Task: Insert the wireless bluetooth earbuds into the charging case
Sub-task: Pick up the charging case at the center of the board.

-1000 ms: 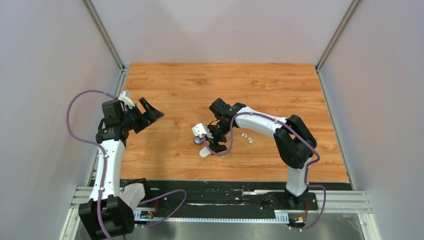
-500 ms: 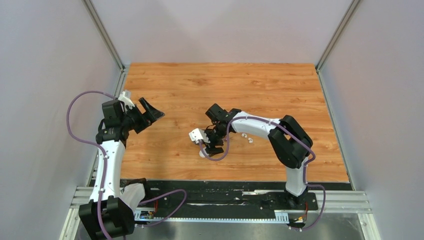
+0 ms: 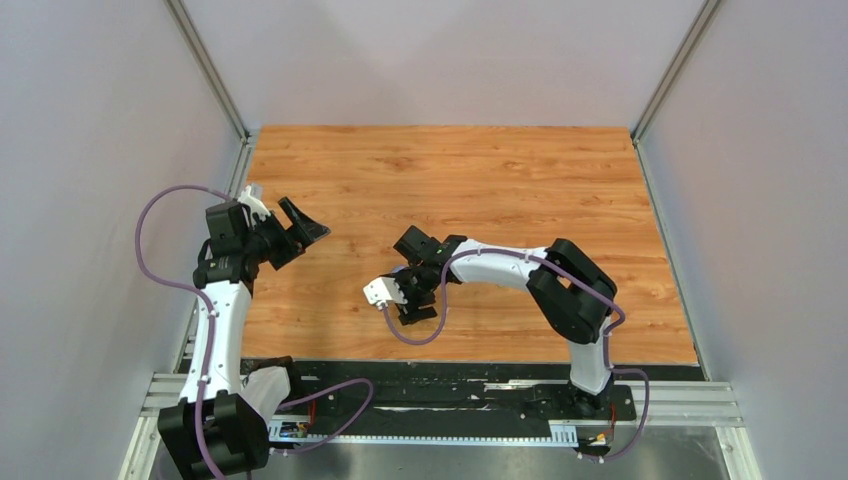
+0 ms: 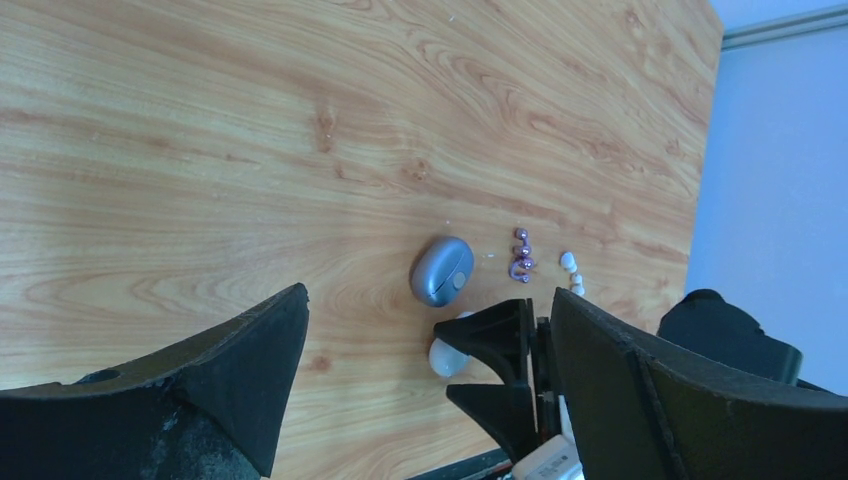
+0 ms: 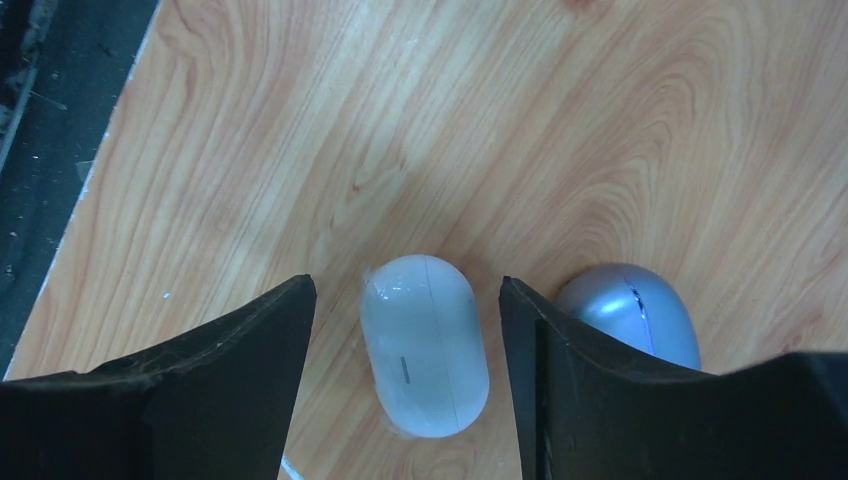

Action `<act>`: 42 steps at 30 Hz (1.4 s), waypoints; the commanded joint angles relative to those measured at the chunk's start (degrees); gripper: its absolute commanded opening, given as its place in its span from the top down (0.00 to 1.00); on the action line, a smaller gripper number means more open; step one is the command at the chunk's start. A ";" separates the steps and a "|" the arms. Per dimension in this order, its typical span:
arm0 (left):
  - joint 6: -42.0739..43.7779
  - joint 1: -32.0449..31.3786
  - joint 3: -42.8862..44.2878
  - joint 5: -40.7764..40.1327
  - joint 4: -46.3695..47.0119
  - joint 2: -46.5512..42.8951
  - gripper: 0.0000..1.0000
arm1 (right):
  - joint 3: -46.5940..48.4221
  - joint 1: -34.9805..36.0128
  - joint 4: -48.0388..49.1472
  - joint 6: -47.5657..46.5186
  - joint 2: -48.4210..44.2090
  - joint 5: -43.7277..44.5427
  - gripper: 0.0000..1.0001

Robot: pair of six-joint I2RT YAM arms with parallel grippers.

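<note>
My right gripper has its jaws spread wide. One black finger stands on each side of the glossy white oval charging case, with a sliver of wood showing at both sides, so nothing is gripped. My left gripper is just as wide and holds nothing, hanging in the air well to the left of the purple-grey oval charging case.

The dark purple bead-like earbuds lie loose on the wooden tabletop just beside the purple-grey case, on the side away from my left arm. The glossy white bead-like earbuds lie just past them, farther from that case. Both cases look shut. The white case sits near the purple-grey one, on its side toward the near edge. From overhead, the right arm covers the buds and both cases.

A second ago the right gripper sat just right of the purple-grey case, and both cases showed from above. Since then it has swung left and toward me, coming over the white one. The left arm has barely shifted.

The black strip along the near edge runs close to the white case, so there is little margin on that side. From the purple-grey case toward the far edge and the grey wall on the left, plain wood runs on.
</note>
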 commanded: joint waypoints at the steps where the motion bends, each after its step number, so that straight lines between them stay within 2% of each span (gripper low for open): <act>1: -1.08 0.30 0.02 1.36 1.92 0.41 0.04 | 1.52 0.30 1.63 0.52 2.38 3.62 0.33; 6: -1.28 0.27 0.06 1.42 2.18 0.87 0.04 | 1.83 0.32 -1.24 -0.30 3.15 4.31 0.41; 10: -1.52 0.33 -0.13 1.72 2.73 1.38 0.05 | 2.49 0.33 -2.84 1.53 2.73 4.29 0.62; 12: -1.34 0.29 -0.18 2.21 3.38 1.72 0.06 | 3.98 -0.37 -2.89 5.12 1.42 3.22 0.69; 16: -0.19 0.26 -0.25 4.60 5.73 2.89 0.09 | 11.11 -5.62 -2.71 19.33 -2.69 -8.95 0.85; 20: 0.85 0.18 0.03 11.19 11.86 2.80 0.05 | 20.05 -15.02 -1.30 35.65 -6.51 -26.98 0.88; 23: -1.65 0.05 0.52 19.48 23.34 1.37 0.03 | 24.55 -20.72 7.98 49.98 -8.91 -37.89 0.84; 25: -2.76 -0.94 2.21 23.88 29.94 1.70 0.01 | 25.15 -24.57 24.51 68.58 -9.43 -43.54 0.82; 26: -2.41 -1.66 3.45 25.00 30.68 2.24 0.00 | 24.72 -26.41 36.14 84.87 -9.19 -45.54 0.82; 27: -1.44 -3.39 6.12 27.38 31.53 3.68 0.00 | 25.87 -27.88 41.67 93.04 -8.34 -45.59 0.81; 30: 2.20 -7.57 11.88 30.32 30.32 6.33 0.00 | 34.16 -30.05 42.56 100.15 -6.37 -45.55 0.85; 33: 13.11 -14.42 20.46 31.62 19.17 9.17 0.00 | 35.36 -31.51 50.75 106.79 -8.15 -43.73 0.94; 36: 20.19 -20.25 26.62 30.33 12.42 11.03 0.01 | 37.41 -32.26 54.43 110.90 -9.74 -42.11 0.96; 42: 27.84 -25.52 34.34 25.67 7.98 12.62 0.01 | 35.25 -32.83 54.73 111.17 -14.56 -39.29 0.98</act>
